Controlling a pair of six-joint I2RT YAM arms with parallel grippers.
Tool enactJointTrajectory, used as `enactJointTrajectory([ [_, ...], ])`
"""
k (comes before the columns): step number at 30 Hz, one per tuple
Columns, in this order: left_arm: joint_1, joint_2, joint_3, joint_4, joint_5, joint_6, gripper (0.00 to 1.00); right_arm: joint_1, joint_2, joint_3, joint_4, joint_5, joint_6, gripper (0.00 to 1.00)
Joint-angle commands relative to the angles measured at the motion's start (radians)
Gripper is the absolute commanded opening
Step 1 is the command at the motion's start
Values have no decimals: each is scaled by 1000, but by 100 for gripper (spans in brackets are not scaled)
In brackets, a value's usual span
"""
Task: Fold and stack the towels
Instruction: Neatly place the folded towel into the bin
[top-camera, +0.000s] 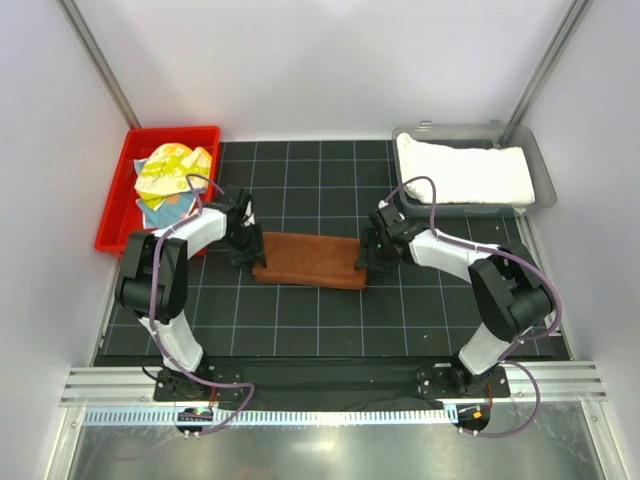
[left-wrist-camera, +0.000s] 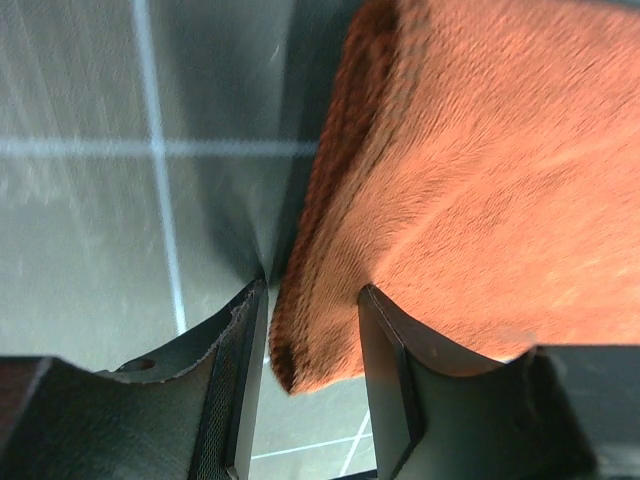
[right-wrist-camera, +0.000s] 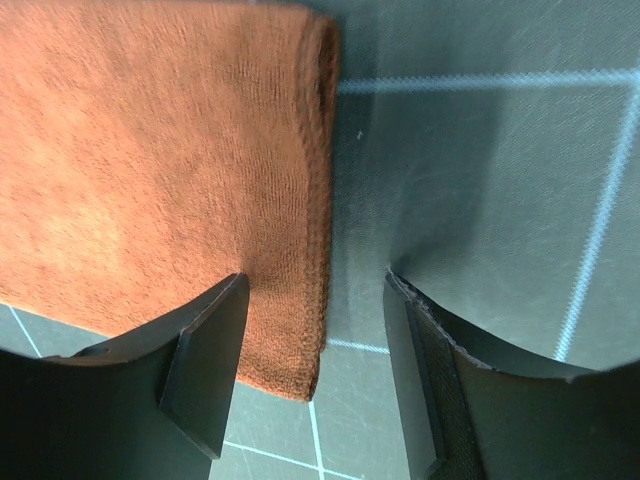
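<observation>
The rust-brown towel (top-camera: 308, 260) lies as a strip (folded flat), long axis running rightward from the red bin (top-camera: 113, 210). Left gripper (top-camera: 245, 258) and right gripper (top-camera: 366, 264) straddle its ends, both partly open

Folded rust-brown towel (top-camera: 310, 261) on mat (top-camera: 320, 330); left gripper (top-camera: 243, 250) at its left end, right gripper (top-camera: 372, 255) at right end; red bin (top-camera: 112, 215) back-left of it.

No legible text, seemingly
</observation>
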Motion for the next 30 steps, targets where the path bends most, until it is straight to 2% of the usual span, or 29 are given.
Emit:
enactJointTrajectory([
  [1, -5, -64, -59, -4, -46, -13, 45, 26, 18, -23, 82, 23, 54, 62],
  [11, -21, -95, -156, 51, -46, -70, 44, 37, 28, -60, 126, 63, 57, 59],
  [18, -21, -99, -167, 54, -46, -76, 44, 37, 53, -78, 194, -34, 11, 54],
  [23, -21, -105, -170, 57, -54, -74, 44, 37, 55, -96, 208, -46, -9, 52],
  [26, -22, -105, -168, 57, -52, -77, 45, 37, 67, -103, 218, -46, -16, 46],
  [28, -22, -105, -174, 59, -57, -83, 44, 37, 76, -103, 220, -43, -27, 39],
  [30, -22, -111, -191, 66, -65, -97, 44, 37, 75, -90, 215, -29, -44, 23],
])
